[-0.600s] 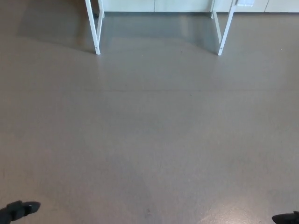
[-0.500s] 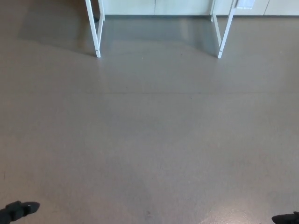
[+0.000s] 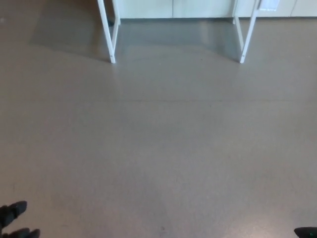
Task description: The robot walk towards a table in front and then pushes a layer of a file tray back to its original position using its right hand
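1. Head view: grey-brown floor (image 3: 163, 148) fills nearly the whole frame. At the top edge stand the white legs of the desk (image 3: 110, 34); its top is cut off.
2. The file tray does not show in this view.
3. The left hand (image 3: 12, 220) shows at the bottom left corner, fingertips apart, holding nothing.
4. Only a dark sliver of the right hand (image 3: 306, 231) shows at the bottom right; whether it is open I cannot tell.

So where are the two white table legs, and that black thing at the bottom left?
left table leg (image 3: 107, 30), head view, mid shaft
right table leg (image 3: 248, 32), head view, mid shaft
left hand (image 3: 12, 213), head view, on its fingers
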